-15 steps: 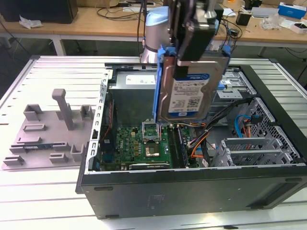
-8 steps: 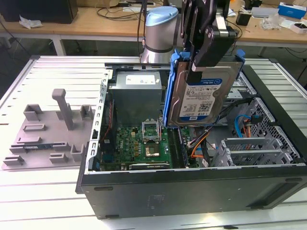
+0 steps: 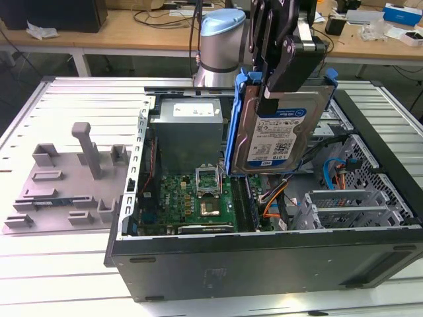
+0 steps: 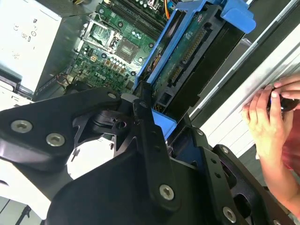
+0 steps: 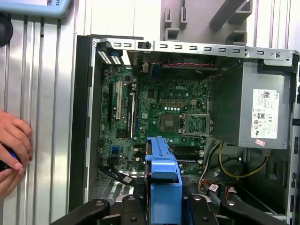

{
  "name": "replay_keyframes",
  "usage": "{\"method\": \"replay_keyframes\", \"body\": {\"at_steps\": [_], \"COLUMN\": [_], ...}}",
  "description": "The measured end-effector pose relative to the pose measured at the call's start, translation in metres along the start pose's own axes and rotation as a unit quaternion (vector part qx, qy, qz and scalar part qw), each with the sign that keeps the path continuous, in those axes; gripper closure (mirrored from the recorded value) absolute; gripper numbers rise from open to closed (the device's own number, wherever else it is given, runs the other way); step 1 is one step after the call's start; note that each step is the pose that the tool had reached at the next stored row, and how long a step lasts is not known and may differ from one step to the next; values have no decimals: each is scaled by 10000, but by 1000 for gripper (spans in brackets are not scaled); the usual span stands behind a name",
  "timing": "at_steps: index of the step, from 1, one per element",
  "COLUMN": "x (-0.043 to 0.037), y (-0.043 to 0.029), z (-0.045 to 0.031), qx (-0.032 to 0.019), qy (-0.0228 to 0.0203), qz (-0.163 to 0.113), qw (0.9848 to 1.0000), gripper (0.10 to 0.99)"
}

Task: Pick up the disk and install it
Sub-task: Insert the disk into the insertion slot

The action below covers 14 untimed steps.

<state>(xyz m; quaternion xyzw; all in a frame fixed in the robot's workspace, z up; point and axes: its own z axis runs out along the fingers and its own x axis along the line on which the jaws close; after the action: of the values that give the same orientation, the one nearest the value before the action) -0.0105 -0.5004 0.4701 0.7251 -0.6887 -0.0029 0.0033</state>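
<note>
As the end effector [image 3: 275,84] gripped its top edge, the disk [image 3: 285,139] hung straight below, long axis upright, above the computer case [image 3: 264,254].

Qty per item, ref. the PC case [image 3: 264,261] (1 pc, side open): inside it are 1 motherboard [image 3: 188,195], 1 CPU socket [image 5: 168,123] and 1 grey PSU [image 3: 188,132]. Above the case: 1 disk [image 3: 281,135] in 1 blue carrier frame [image 3: 232,125], 1 gripper [image 3: 271,99] and 1 robot arm [image 3: 221,39]. Outside the case: 1 grey fixture plate [image 3: 66,178] at the exterior view's left of it, w/ 1 tall upright post [image 3: 89,148], and 1 person, seen as a hand [image 5: 14,140] beside the case wall.
</note>
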Motion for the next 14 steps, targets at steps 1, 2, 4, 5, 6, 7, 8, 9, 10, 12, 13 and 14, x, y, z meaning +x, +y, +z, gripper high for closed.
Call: {"method": "replay_keyframes", "body": {"at_steps": [1,2,4,5,6,7,8,9,10,12,13,14], "x": [0,0,1,1,1,1,1,2,6,40,66,77], "y": [0,0,0,0,0,0,0,0,-2,-7,-10,-11], "z": [0,0,0,0,0,0,0,2,8,7,9,9], "qx": [0,0,0,0,0,0,0,-1,0,120,133,133], "qy": [0,0,0,1,0,0,0,-1,-4,-1,-2,-1], "qz": [0,0,0,0,0,1,42,238,332,333,333,337], "qw": [10000,10000,10000,10000,10000,10000,10000,9997,9994,9994,9994,9993], "gripper": [718,718,718,718,718,718,718,718,718,718,718,718]}}
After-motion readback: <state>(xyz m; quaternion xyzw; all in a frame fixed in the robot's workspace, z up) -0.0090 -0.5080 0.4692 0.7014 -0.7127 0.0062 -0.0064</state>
